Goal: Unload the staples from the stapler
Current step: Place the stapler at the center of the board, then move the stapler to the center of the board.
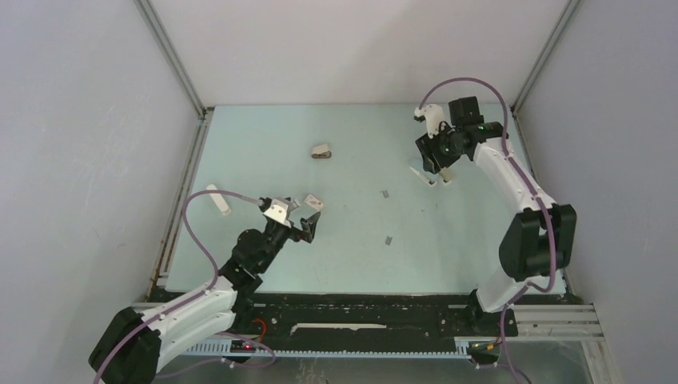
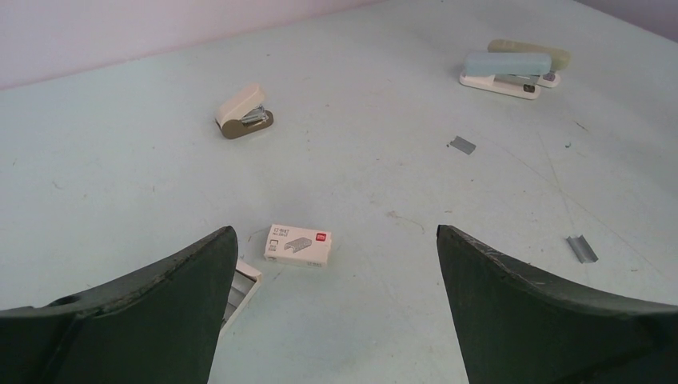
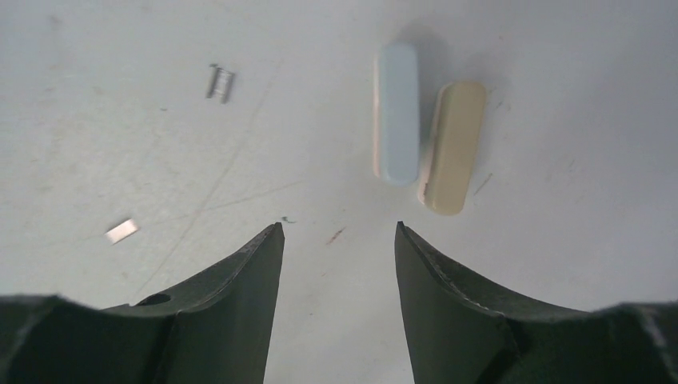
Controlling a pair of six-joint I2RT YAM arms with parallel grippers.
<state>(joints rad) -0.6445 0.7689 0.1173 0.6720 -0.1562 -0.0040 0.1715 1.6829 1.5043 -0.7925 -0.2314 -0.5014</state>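
The pale-blue stapler [image 3: 397, 112] lies flat on the table, side by side with a beige stapler [image 3: 452, 146]. My right gripper [image 3: 339, 228] hovers just short of them, open, with only bare table between its fingers. From above, the stapler [image 1: 424, 178] is mostly hidden under that gripper [image 1: 436, 170]. Two short grey strips of staples [image 1: 385, 193] [image 1: 389, 239] lie loose mid-table; the right wrist view shows them as staples [image 3: 220, 82] [image 3: 121, 231]. My left gripper [image 2: 336, 232] is wide open and holds nothing. It is far from the stapler [image 2: 505, 70].
A small white labelled box [image 2: 297, 245] lies just ahead of the left gripper, with an open box tray [image 2: 240, 284] by its left finger. A squat cream-and-brown stapler-like item [image 1: 321, 151] sits at the back centre. A white piece [image 1: 217, 200] lies near the left wall.
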